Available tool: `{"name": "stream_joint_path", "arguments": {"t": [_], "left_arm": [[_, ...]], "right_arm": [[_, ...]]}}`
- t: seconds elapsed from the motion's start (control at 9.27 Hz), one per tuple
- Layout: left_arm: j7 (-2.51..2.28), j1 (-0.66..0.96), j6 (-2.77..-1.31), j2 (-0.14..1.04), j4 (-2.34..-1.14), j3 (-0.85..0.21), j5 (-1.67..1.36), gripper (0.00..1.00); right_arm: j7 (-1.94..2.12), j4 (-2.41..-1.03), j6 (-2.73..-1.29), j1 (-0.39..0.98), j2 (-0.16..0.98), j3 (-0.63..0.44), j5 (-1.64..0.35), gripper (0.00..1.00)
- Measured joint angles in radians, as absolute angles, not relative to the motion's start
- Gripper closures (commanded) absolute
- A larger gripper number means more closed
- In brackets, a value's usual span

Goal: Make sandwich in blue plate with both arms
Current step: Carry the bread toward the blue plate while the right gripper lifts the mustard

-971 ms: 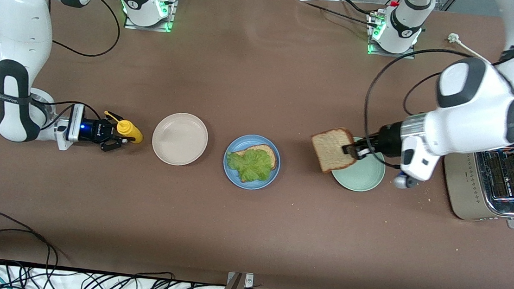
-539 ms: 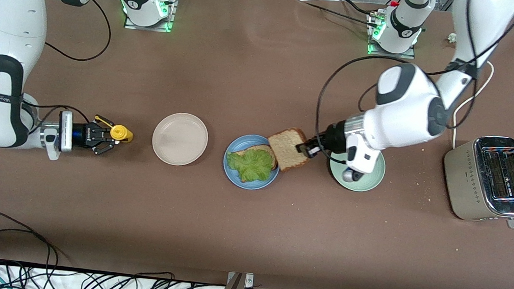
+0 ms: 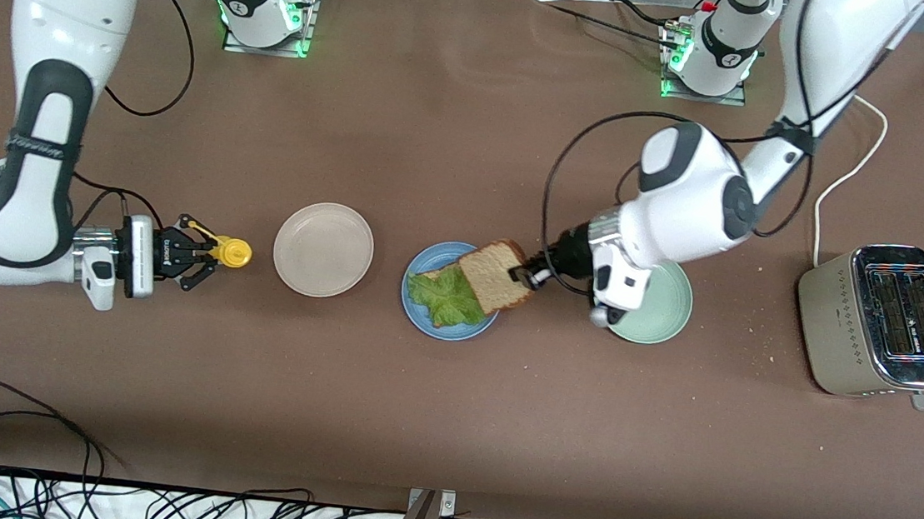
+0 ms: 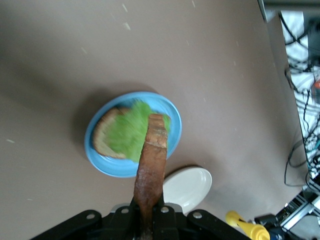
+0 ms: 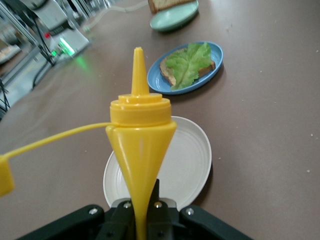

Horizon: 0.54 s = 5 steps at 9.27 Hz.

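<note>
Bread-topping step: your left gripper [image 3: 523,274] clamps the top slice [image 3: 497,276] over the blue plate [image 3: 422,316], above lettuce [image 3: 446,298]. Next, lower and release squarely. Right gripper [image 3: 199,256] grips the mustard bottle [image 3: 230,253] beside the beige plate [image 3: 323,249].

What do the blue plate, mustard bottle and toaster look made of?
Blue plate: likely matte plastic or melamine, with flat, even colour and no glare.
Mustard bottle: glossy yellow plastic with a moulded nozzle.
Toaster: brushed metal body with a shinier, mirror-like top.
</note>
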<state>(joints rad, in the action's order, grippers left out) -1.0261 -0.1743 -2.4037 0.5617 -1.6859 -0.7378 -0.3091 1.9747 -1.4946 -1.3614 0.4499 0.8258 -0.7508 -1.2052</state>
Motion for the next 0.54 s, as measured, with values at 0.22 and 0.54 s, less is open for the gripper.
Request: {"name": "stream_joint_path", "arguments": {"t": [0.22,0.54], "left_arm": [[-0.969,-0.306,-2.245,0.511,-1.658,-0.735,-0.297,1.0],[-0.929,-0.434,-2.061,0.383,-1.651,-0.735,-0.152,1.0]], "right_arm": [[1.808,-1.481,-1.412,0.661,0.82,-0.895,-1.159,1.0],[1.543,-1.316,-1.505,0.835,0.831,-0.9,-0.923,1.0]]}}
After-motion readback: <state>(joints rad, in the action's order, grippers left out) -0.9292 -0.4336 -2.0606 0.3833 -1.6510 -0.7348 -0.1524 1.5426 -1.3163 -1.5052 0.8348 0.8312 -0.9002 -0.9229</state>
